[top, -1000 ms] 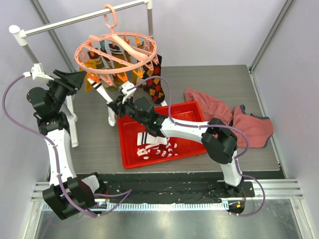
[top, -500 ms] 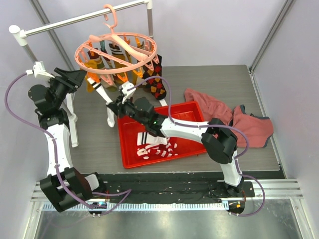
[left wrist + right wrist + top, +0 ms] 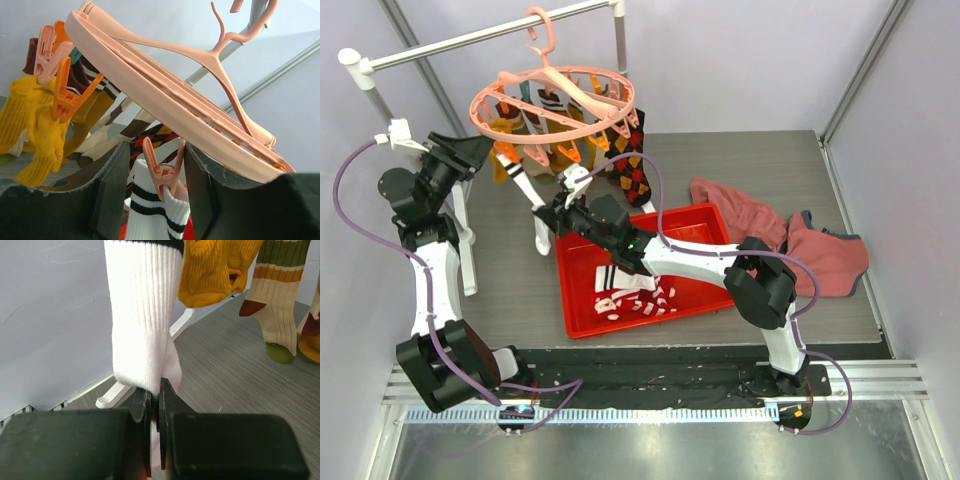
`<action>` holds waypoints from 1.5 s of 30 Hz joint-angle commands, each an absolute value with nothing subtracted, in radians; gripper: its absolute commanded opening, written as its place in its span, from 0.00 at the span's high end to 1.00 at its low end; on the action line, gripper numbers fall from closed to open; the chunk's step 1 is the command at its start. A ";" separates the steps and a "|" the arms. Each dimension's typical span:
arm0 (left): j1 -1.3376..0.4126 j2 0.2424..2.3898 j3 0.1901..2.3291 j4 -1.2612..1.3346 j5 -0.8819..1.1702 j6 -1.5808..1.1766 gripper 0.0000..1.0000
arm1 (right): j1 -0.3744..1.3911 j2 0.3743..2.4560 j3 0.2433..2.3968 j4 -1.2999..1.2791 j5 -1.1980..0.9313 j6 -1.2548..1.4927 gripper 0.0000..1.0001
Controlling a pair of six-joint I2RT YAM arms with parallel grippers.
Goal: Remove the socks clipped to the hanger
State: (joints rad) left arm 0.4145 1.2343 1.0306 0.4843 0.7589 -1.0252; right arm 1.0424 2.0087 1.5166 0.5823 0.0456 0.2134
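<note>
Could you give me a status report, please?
Right fingers shut on ankle of white ribbed sock. Left fingers open, straddling its salmon plastic peg. Sock clipped to round salmon-pink plastic hanger. Mustard-yellow knit socks crowd alongside.

You are working with two arms, the left arm (image 3: 432,290) and the right arm (image 3: 760,285). One hanger (image 3: 165,107) is hanging from one white rail (image 3: 480,38). You are seeing four kinds among the socks (image 3: 35,130) clipped there: at least one white banded sock (image 3: 137,315), at least two mustard, at least one argyle, at least one beige striped; overlap is hiding the full total. Three pegs (image 3: 162,172) are showing plainly at the left wrist. One red tray (image 3: 695,228) is holding at least two more socks. One reddish cloth (image 3: 820,255) is lying on one table (image 3: 520,290).
</note>
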 commanded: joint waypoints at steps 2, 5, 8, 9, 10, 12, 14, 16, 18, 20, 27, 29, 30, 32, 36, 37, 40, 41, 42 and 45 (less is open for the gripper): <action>0.411 1.244 1.045 0.586 0.775 -1.051 0.54 | 1.042 1.953 1.555 0.620 0.032 0.219 0.99; 0.411 1.250 1.048 0.584 0.773 -1.052 0.66 | 1.043 1.956 1.557 0.620 0.032 0.222 0.99; 0.411 1.259 1.052 0.584 0.772 -1.057 0.84 | 1.043 1.956 1.560 0.620 0.028 0.233 0.99; 0.411 1.259 1.054 0.583 0.772 -1.057 0.88 | 1.042 1.956 1.559 0.620 0.028 0.235 0.99; 0.411 1.261 1.058 0.574 0.772 -1.055 0.91 | 1.043 1.956 1.557 0.620 0.028 0.239 0.99; 0.411 1.264 1.063 0.563 0.770 -1.054 1.00 | 1.042 1.948 1.552 0.620 0.028 0.242 0.99; 0.411 1.264 1.077 0.535 0.765 -1.043 1.00 | 1.043 1.934 1.536 0.617 0.029 0.256 0.99; 0.411 1.264 1.091 0.497 0.759 -1.035 1.00 | 1.042 1.907 1.505 0.614 0.034 0.268 0.99; 0.411 1.256 1.097 0.473 0.743 -1.016 1.00 | 1.042 1.869 1.490 0.575 0.043 0.275 0.99; 0.411 1.249 1.112 0.414 0.718 -0.988 1.00 | 1.043 1.835 1.457 0.548 0.052 0.278 0.99; 0.411 1.255 1.190 0.264 0.660 -0.933 0.99 | 1.042 1.671 1.293 0.444 0.107 0.302 0.99; 0.413 1.246 1.206 0.214 0.634 -0.904 0.80 | 1.042 1.623 1.269 0.364 0.121 0.310 0.99; 0.413 1.230 1.218 0.156 0.594 -0.870 0.70 | 1.042 1.608 1.244 0.330 0.147 0.322 0.99; 0.414 1.210 1.226 0.109 0.552 -0.841 0.52 | 1.043 1.566 1.220 0.225 0.169 0.340 0.99; 0.414 1.169 1.284 -0.064 0.462 -0.767 0.38 | 1.042 1.525 1.106 0.082 0.213 0.330 0.96; 0.414 1.155 1.302 -0.090 0.424 -0.752 0.36 | 1.042 1.520 1.088 0.055 0.257 0.334 0.92; 0.414 1.114 1.316 -0.181 0.341 -0.746 0.27 | 1.031 1.511 1.025 -0.052 0.310 0.383 0.85; 0.414 1.100 1.316 -0.214 0.316 -0.746 0.25 | 1.029 1.506 1.017 -0.101 0.336 0.397 0.85; 0.414 1.089 1.316 -0.241 0.290 -0.744 0.19 | 1.028 1.499 1.012 -0.127 0.351 0.414 0.85; 0.414 1.049 1.336 -0.343 0.177 -0.733 0.14 | 1.025 1.467 1.040 -0.242 0.408 0.457 0.67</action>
